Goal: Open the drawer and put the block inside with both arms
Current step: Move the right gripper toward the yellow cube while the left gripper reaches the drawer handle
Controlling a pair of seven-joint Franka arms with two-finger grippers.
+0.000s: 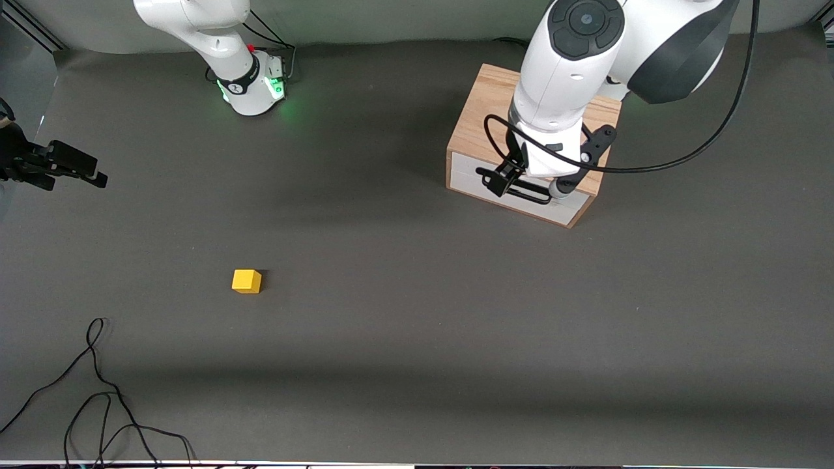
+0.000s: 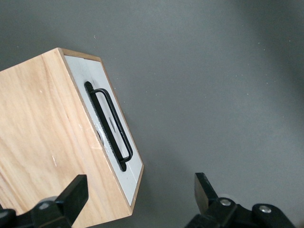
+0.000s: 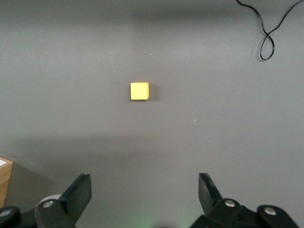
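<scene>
The yellow block point(image 1: 246, 281) lies on the dark table toward the right arm's end, nearer the front camera than the cabinet point(image 1: 485, 111). The drawer point(image 1: 466, 181) is shut, its white front and black wire handle point(image 2: 114, 124) facing the camera. My left gripper point(image 1: 531, 185) hangs open high above the cabinet's front edge. In the left wrist view the gripper point(image 2: 140, 183) straddles the corner of the drawer front point(image 2: 107, 95) and holds nothing. My right gripper point(image 3: 145, 180) is open and high over the table, with the block point(image 3: 139, 90) below it.
A loose black cable point(image 1: 98, 391) curls at the front corner at the right arm's end. My black right gripper juts in at that end's edge. The right arm's base point(image 1: 251, 91) stands at the back.
</scene>
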